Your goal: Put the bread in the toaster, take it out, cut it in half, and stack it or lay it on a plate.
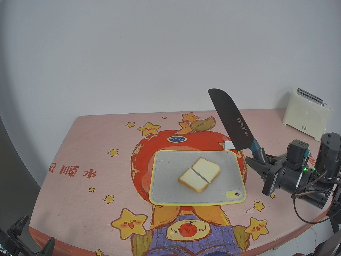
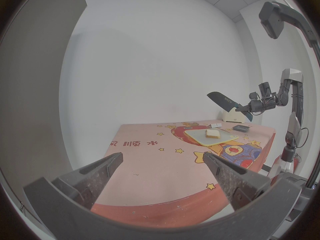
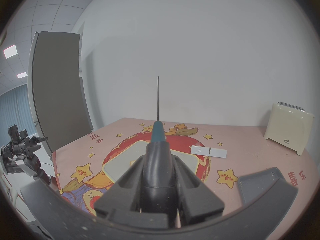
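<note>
the left gripper [image 2: 162, 155] hangs off the near left corner of the pink cartoon-printed table [image 1: 88, 153], jaws spread wide and holding nothing. farther in, at mid-table, a grey cutting board with a yellow rim [image 1: 167, 185] carries the white bread slice [image 1: 199, 175], cut into two halves lying flat side by side. just right of the board, the right gripper [image 1: 261, 158] clamps the teal handle of a dark-bladed kitchen knife [image 1: 232, 120], blade raised above the table. a cream-coloured toaster [image 1: 306, 112] stands at the far right corner.
</note>
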Motion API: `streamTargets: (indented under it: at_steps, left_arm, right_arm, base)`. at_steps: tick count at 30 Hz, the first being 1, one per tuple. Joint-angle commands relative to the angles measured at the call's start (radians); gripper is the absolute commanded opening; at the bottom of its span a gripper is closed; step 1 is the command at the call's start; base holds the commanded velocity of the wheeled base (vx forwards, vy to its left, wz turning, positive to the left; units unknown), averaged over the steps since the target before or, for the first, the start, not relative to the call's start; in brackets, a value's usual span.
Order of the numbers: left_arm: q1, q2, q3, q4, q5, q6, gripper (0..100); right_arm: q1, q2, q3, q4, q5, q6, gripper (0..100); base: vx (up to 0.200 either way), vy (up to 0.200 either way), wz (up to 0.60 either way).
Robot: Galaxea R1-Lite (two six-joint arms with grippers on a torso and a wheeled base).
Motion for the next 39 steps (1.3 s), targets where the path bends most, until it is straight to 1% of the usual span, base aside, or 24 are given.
streamTargets:
  at_steps: [1, 5, 7, 9, 10, 12, 14, 15, 17, 21, 25, 27, 28, 29, 30, 32, 34, 36, 39]
  left_arm:
    - [0.007, -0.033, 0.008, 0.001, 0.001, -0.001, 100]
    - [0.021, 0.002, 0.006, 0.003, 0.001, 0.001, 100]
    - [0.131, 0.127, 0.008, 0.001, 0.001, 0.002, 100]
    - [0.203, 0.217, 0.011, -0.005, -0.001, 0.005, 100]
    - [0.219, 0.231, 0.011, -0.005, -0.002, 0.013, 100]
    - [0.216, 0.157, 0.011, -0.007, -0.013, 0.025, 100]
    - [0.213, 0.035, 0.017, -0.013, -0.031, 0.022, 100]
    - [0.213, 0.016, 0.018, -0.027, -0.024, 0.019, 100]
    - [0.213, 0.045, 0.018, -0.036, -0.001, 0.01, 100]
    - [0.213, 0.045, 0.018, -0.036, 0.001, 0.008, 100]
    - [0.231, 0.036, 0.018, -0.036, 0.003, 0.008, 100]
    - [0.24, 0.022, 0.018, -0.036, -0.007, 0.028, 100]
    - [0.256, -0.01, 0.018, -0.034, -0.022, 0.042, 100]
    - [0.26, -0.014, 0.018, -0.036, -0.024, 0.045, 100]
    - [0.275, -0.036, 0.018, -0.036, -0.044, 0.067, 100]
    - [0.275, -0.031, 0.018, -0.037, -0.059, 0.081, 100]
    - [0.274, -0.031, 0.018, -0.037, -0.067, 0.085, 100]
    - [0.274, -0.031, 0.018, -0.036, -0.059, 0.07, 100]
    - [0.277, -0.031, 0.018, -0.033, -0.047, 0.013, 100]
  right_arm:
    - [0.0, -0.005, 0.0, 0.0, 0.0, 0.0, 0]
    - [-0.001, -0.003, 0.0, 0.0, 0.0, 0.0, 0]
    - [-0.011, -0.003, -0.002, 0.0, 0.0, -0.002, 0]
    - [-0.012, -0.006, -0.002, 0.0, 0.0, -0.003, 0]
    - [-0.012, -0.011, 0.0, 0.0, 0.0, -0.003, 0]
    - [-0.014, -0.021, -0.003, 0.0, 0.0, -0.003, 0]
    - [-0.015, -0.025, -0.003, 0.0, 0.0, -0.006, 0]
    - [-0.015, -0.025, -0.005, 0.0, 0.0, -0.008, 0]
    - [-0.014, -0.017, -0.002, 0.0, 0.002, -0.008, 0]
    - [-0.014, -0.009, 0.004, 0.0, 0.0, -0.008, 0]
    - [-0.014, -0.005, 0.003, 0.0, 0.0, -0.008, 0]
    - [-0.014, -0.006, 0.003, 0.0, 0.0, -0.008, 0]
    - [-0.014, -0.006, 0.003, 0.0, 0.0, -0.008, 0]
    - [-0.014, -0.006, 0.003, 0.0, 0.002, -0.008, 0]
    - [-0.014, -0.005, 0.003, 0.0, 0.0, -0.008, 0]
    - [-0.012, -0.003, 0.007, 0.001, 0.0, -0.008, 0]
    - [-0.007, -0.003, 0.009, 0.001, 0.0, -0.006, 0]
    - [-0.007, -0.005, 0.006, 0.001, 0.0, -0.008, 0]
    - [-0.017, -0.006, 0.006, 0.0, 0.0, -0.008, 0]
  base:
    - [0.0, 0.0, 0.0]
    - [0.0, 0.0, 0.0]
    - [0.0, 0.0, 0.0]
    - [0.0, 0.0, 0.0]
    - [0.0, 0.0, 0.0]
    - [0.0, 0.0, 0.0]
    - [0.0, 0.0, 0.0]
    - [0.0, 0.0, 0.0]
    - [0.0, 0.0, 0.0]
    - [0.0, 0.0, 0.0]
    - [0.0, 0.0, 0.0]
    - [0.0, 0.0, 0.0]
    - [0.0, 0.0, 0.0]
    - [0.0, 0.0, 0.0]
    - [0.0, 0.0, 0.0]
    - [0.0, 0.0, 0.0]
    - [0.0, 0.0, 0.0]
    - [0.0, 0.0, 0.0]
    - [0.0, 0.0, 0.0]
